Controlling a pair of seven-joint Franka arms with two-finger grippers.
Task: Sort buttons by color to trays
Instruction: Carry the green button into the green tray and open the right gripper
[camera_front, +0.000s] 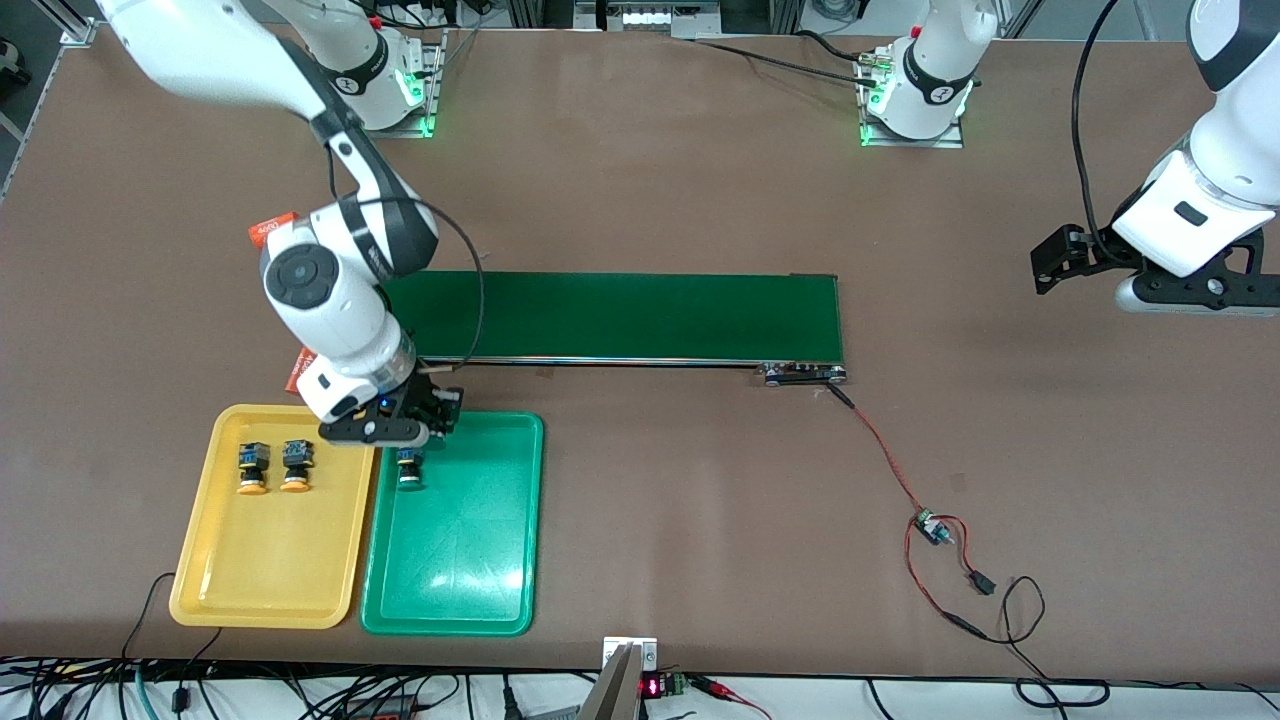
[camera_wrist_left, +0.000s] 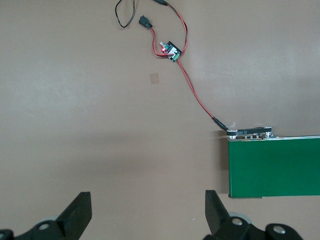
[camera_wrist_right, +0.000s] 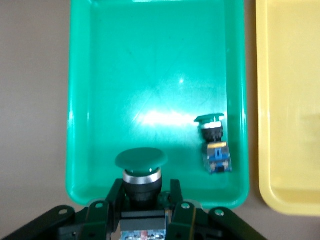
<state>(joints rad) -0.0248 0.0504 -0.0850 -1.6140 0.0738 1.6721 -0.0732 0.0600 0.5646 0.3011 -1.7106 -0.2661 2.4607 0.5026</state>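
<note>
My right gripper (camera_front: 378, 432) (camera_wrist_right: 142, 187) is shut on a dark green button (camera_wrist_right: 141, 167), cap pointing away from the hand, over the end of the green tray (camera_front: 460, 560) (camera_wrist_right: 150, 60) farther from the front camera. A second green button (camera_front: 408, 470) (camera_wrist_right: 214, 142) lies on its side in that tray, close to the wall beside the yellow tray (camera_front: 265, 560) (camera_wrist_right: 290, 100). Two orange-yellow buttons (camera_front: 252, 468) (camera_front: 296, 466) lie side by side in the yellow tray. My left gripper (camera_front: 1198, 296) (camera_wrist_left: 148, 200) waits open and empty over bare table at the left arm's end.
The long dark-green conveyor belt (camera_front: 620, 315) (camera_wrist_left: 275, 167) lies across the middle, farther from the front camera than the trays. Orange cylinders (camera_front: 272, 228) (camera_front: 298, 368) show beside my right arm. A small circuit board (camera_front: 932, 527) (camera_wrist_left: 170, 50) with red and black wires trails from the belt's end.
</note>
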